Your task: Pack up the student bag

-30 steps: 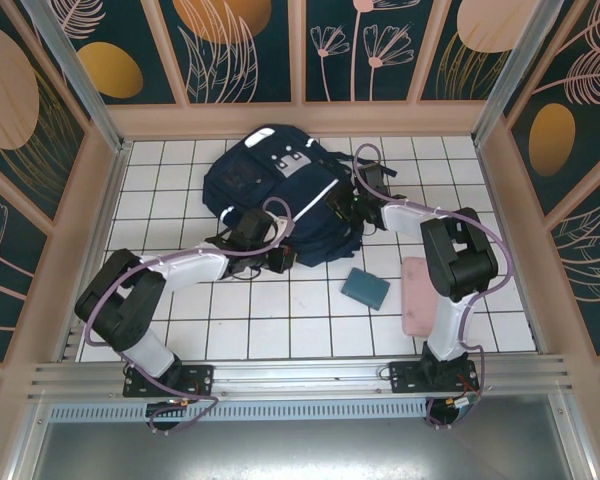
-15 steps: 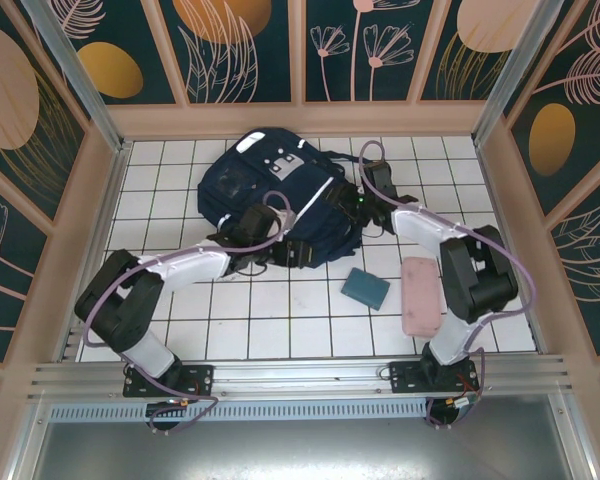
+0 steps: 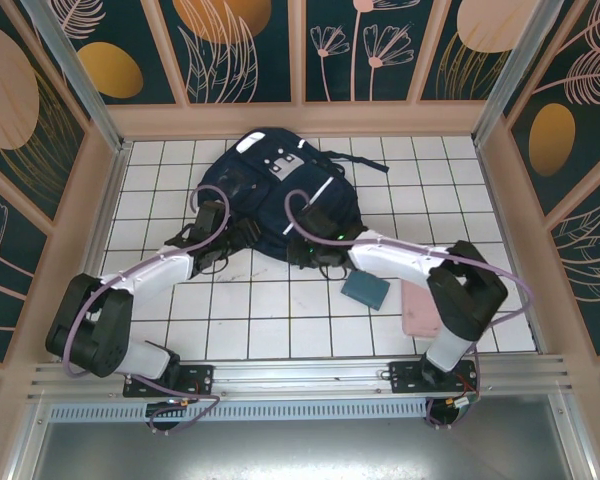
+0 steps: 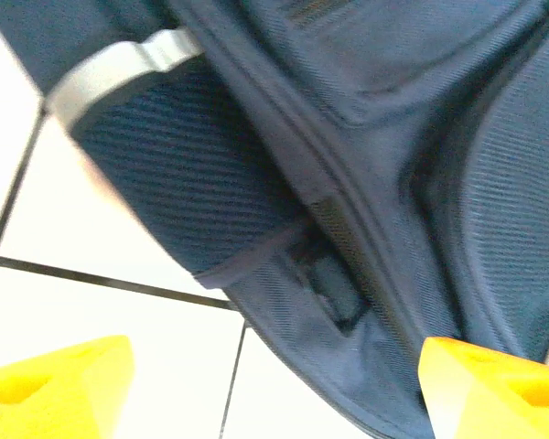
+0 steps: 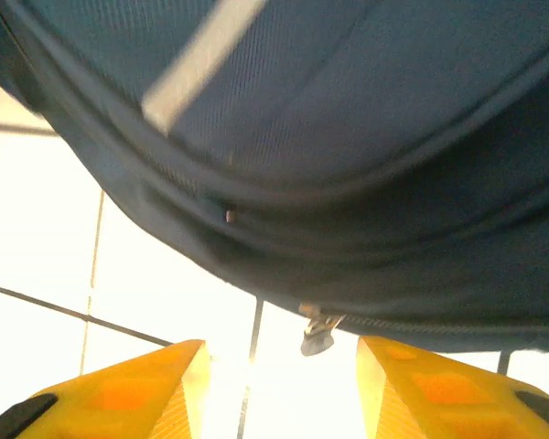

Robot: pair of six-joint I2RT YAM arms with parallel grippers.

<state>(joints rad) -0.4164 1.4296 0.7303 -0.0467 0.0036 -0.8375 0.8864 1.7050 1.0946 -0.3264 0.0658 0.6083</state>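
The student bag [image 3: 275,185] is a big dark navy backpack with thin white stripes, lying flat on the tiled floor at the back middle. My left gripper [image 3: 213,222] sits at the bag's near left edge. Its yellow fingers [image 4: 55,389] stand wide open, with bag fabric [image 4: 348,137] and a strap end just ahead of them. My right gripper [image 3: 308,248] is at the bag's near edge. It is open, and a small metal zipper pull [image 5: 317,333] hangs from the bag's seam just ahead of its fingers [image 5: 133,393], untouched.
A small teal book [image 3: 365,288] lies on the tiles just right of my right gripper. A pink flat case [image 3: 418,312] lies further right, partly under the right forearm. Wooden walls enclose the floor on three sides.
My left gripper has let go of the bag's near edge, opened and swung left. My right gripper has moved from the bag's right side round to its near edge.
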